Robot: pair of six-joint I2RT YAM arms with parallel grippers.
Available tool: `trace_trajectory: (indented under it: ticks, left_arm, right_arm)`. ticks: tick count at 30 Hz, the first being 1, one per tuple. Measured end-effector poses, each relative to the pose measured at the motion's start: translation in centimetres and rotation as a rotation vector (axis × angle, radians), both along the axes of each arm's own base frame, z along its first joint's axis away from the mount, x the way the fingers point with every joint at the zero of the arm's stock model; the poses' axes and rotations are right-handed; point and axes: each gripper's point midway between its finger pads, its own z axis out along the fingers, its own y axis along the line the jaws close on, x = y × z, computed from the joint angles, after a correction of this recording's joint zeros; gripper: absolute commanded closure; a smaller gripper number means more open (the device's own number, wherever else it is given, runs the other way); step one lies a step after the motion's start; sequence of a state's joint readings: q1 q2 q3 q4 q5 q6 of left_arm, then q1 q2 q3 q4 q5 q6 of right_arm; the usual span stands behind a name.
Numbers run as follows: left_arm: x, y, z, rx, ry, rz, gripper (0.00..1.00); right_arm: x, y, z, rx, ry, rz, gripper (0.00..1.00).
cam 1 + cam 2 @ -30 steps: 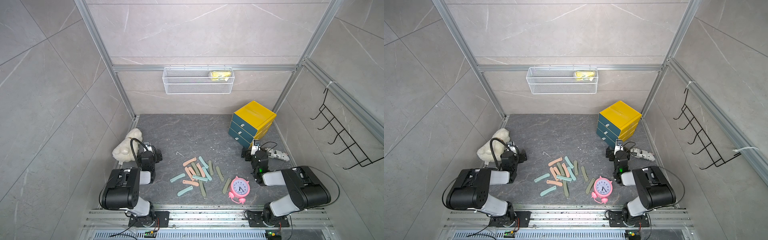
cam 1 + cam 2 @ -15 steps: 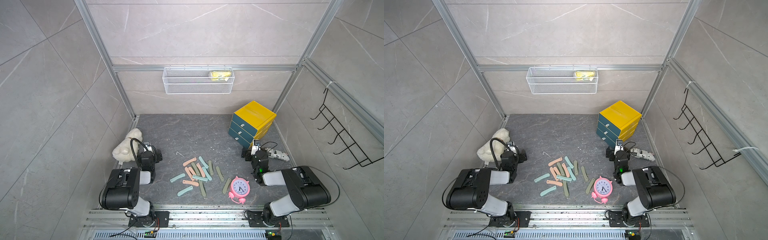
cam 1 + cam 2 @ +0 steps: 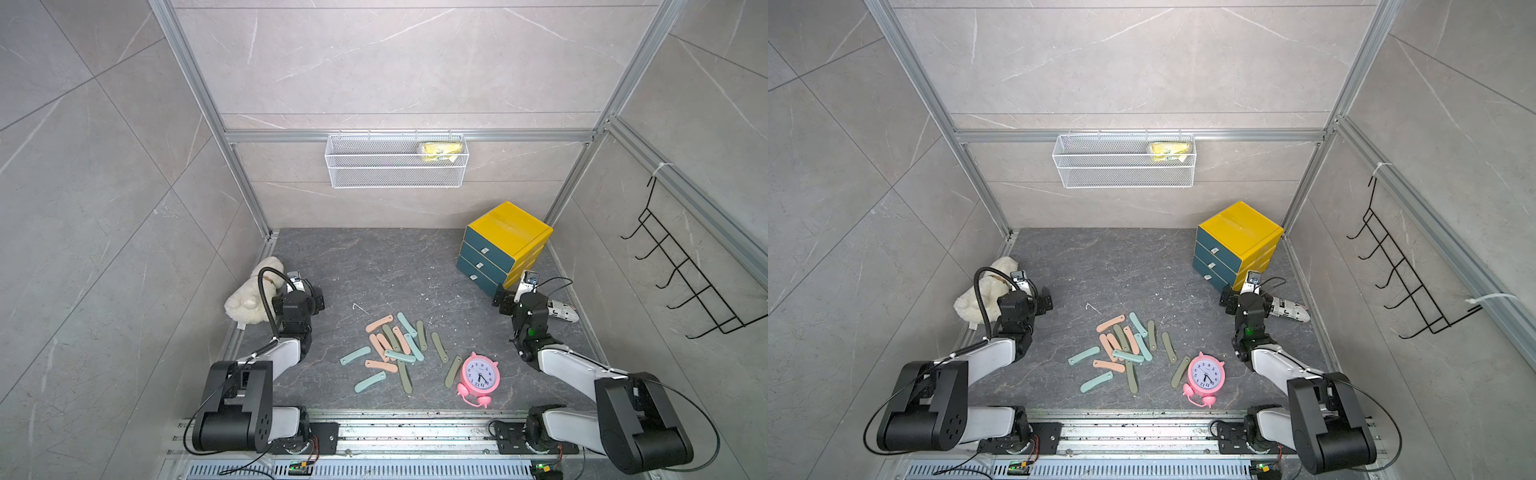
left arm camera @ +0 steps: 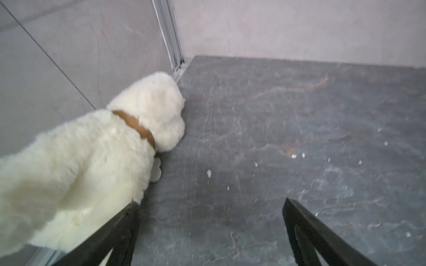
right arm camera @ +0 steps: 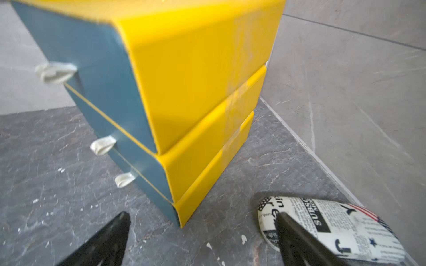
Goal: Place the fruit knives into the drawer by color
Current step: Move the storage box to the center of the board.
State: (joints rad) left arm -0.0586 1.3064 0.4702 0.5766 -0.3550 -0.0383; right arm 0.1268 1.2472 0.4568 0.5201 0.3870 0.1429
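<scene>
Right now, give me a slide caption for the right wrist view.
Right gripper, jaws open, facing the closed yellow drawer cabinet; newsprint-patterned object beside it.

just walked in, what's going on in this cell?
Nothing is held. The left gripper is open beside the plush toy. The right gripper is open near the yellow drawer cabinet, whose three drawers are all shut. The fruit knives, pink, teal and green, lie in a loose pile on the table next to a pink alarm clock.
</scene>
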Motion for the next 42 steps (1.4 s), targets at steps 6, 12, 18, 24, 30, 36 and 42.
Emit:
trace_trajectory:
  ticks: [6,12,18,24,30,36,42]
  left_arm:
    - [0.7,0.6,5.5,-0.151,-0.145,0.098,0.00]
    - [0.6,1.7,10.3,-0.410,-0.215,0.231,0.00]
    - [0.8,0.0,10.7,-0.597,-0.184,0.161,0.00]
    - [1.9,-4.1,10.4,-0.733,-0.056,-0.011,0.07]
    - [4.0,-9.9,12.0,-0.806,0.051,-0.223,0.08]
    - [4.1,-17.0,10.4,-0.846,0.203,-0.422,0.06]
    - [4.0,-19.9,9.0,-0.870,0.296,-0.516,0.05]
  right_arm:
    - [-0.1,-4.0,3.2,0.156,0.127,-0.372,0.00]
    - [-1.9,-4.3,3.7,0.233,0.137,-0.409,0.00]
    - [-0.8,-4.3,5.4,0.401,0.171,-0.302,0.00]
    - [1.9,-4.8,9.2,0.550,0.129,-0.212,0.00]
    - [4.8,-8.2,9.6,0.676,0.119,-0.254,0.00]
    - [9.2,-9.5,8.8,0.735,0.153,-0.215,0.01]
    - [11.7,-10.1,8.7,0.706,0.163,-0.170,0.00]
